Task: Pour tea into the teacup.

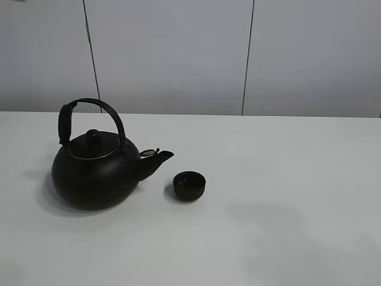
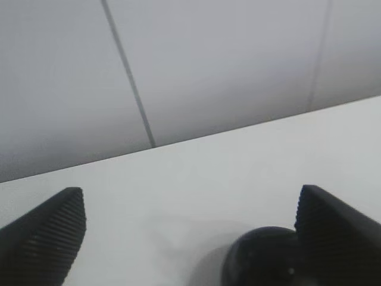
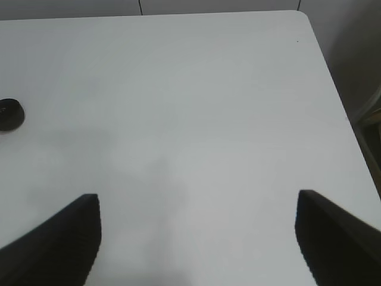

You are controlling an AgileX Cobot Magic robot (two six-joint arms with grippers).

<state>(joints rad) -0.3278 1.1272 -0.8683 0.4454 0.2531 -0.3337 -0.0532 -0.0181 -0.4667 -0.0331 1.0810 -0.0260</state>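
Both hands are spread and hold nothing: the left hand [image 2: 190, 238] over the kettle's round top, the right hand [image 3: 199, 238] over bare white tabletop [image 1: 286, 226]. The cup [image 1: 189, 185], small, round, matte black and handleless, sits just left of centre in the high view, just beside the kettle [image 1: 95, 167] spout. Pale panelled wall [image 1: 178, 53] fills the upper frame.

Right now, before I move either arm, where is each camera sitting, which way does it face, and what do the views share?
Exterior high: mounted high off the arms, looking down at the white table and wall panels; kettle and teacup visible, no robot parts.
Left wrist: low, facing the wall; open left end effector, with the kettle's dark body between its fingers.
Right wrist: above the table's corner, looking down; open right end effector, teacup at frame edge.
Shared: every view shows the table.
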